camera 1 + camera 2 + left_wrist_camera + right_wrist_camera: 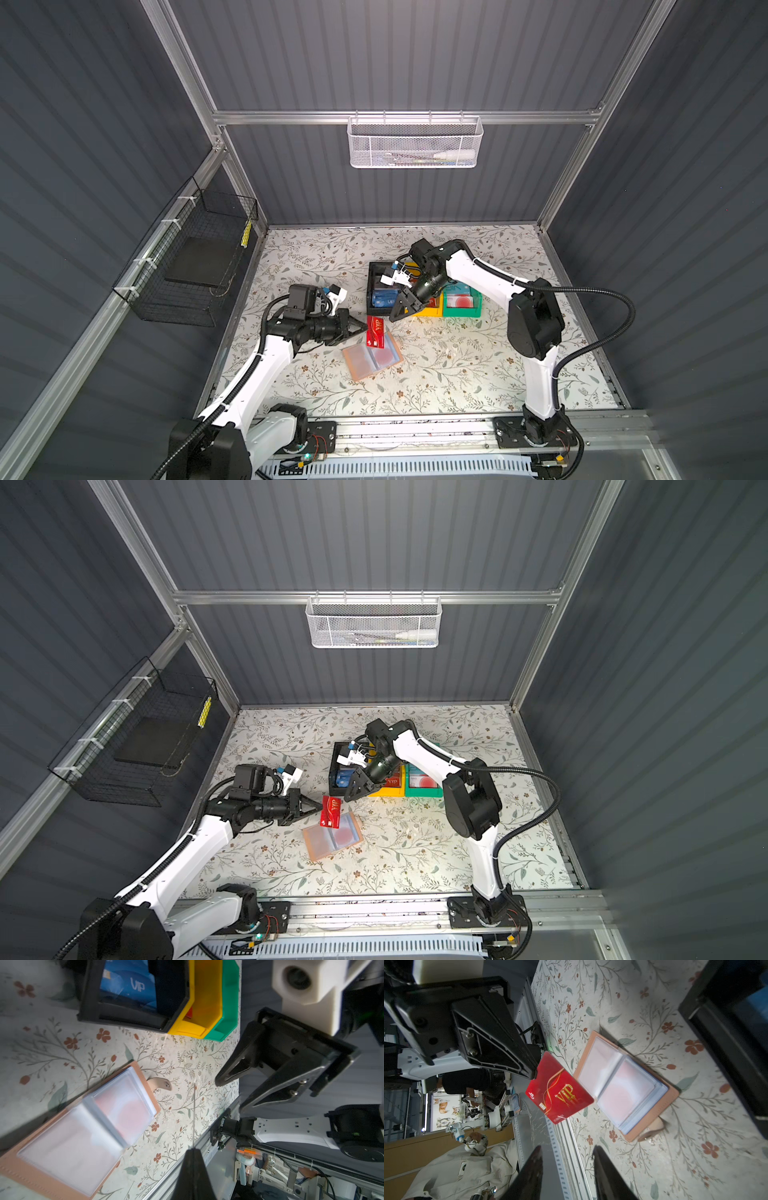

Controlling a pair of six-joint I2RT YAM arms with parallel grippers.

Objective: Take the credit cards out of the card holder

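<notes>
Grey ribbed walls (395, 54), aluminium frame (291, 117) — floral tabletop (457, 374), white mesh basket (415, 143) with perhaps a bottle (453, 156)

Seeing the left arm (266, 361) stretched forward and low, wrist roughly level. Got the left gripper (365, 328) pointing straight ahead, jaws pinched tight on one edge of a red credit card (376, 331) that juts out past the tips. Seeing the right arm (478, 274) folded high at the elbow, forearm sloping down toward the left gripper. Got the right gripper (400, 315) angled downward, tips near the left gripper's tips but apart from them. Jaws spread with a clear gap, nothing between the fingers (533, 1167). Checks out in both wrist views too.
</notes>
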